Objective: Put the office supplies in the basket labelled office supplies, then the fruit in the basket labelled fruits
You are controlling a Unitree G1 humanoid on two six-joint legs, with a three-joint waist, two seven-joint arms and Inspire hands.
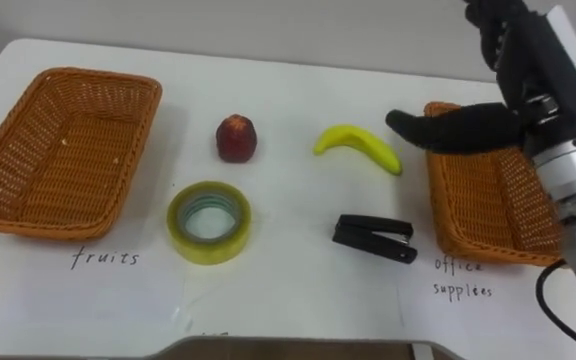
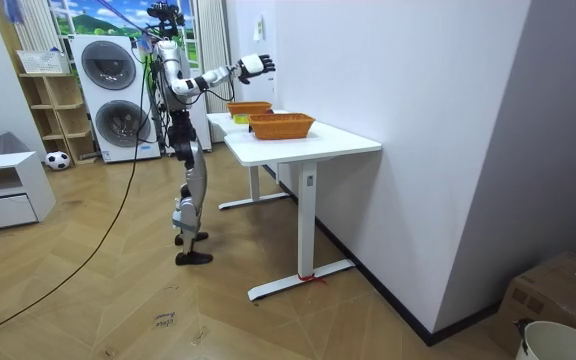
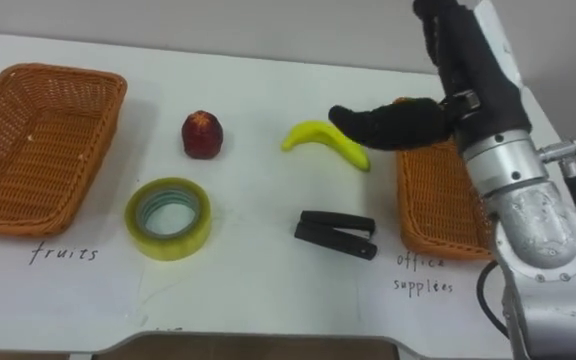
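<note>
A: Hovering above the right basket [image 1: 478, 215], right hand [image 1: 520, 85], thumb out toward the banana [image 1: 358, 148], holding nothing; fingers look loosely open, tips cropped.
B: Others?
A: Red fruit [image 1: 236, 138], tape roll [image 1: 208, 222], black stapler [image 1: 373, 238] on the table [image 1: 298, 280], between that and the left basket [image 1: 58, 150].

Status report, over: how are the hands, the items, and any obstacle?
Right hand open, empty, raised by the office supplies basket. Banana, apple, tape roll, stapler on table, unsorted; fruit basket empty. No obstacle seen.
</note>
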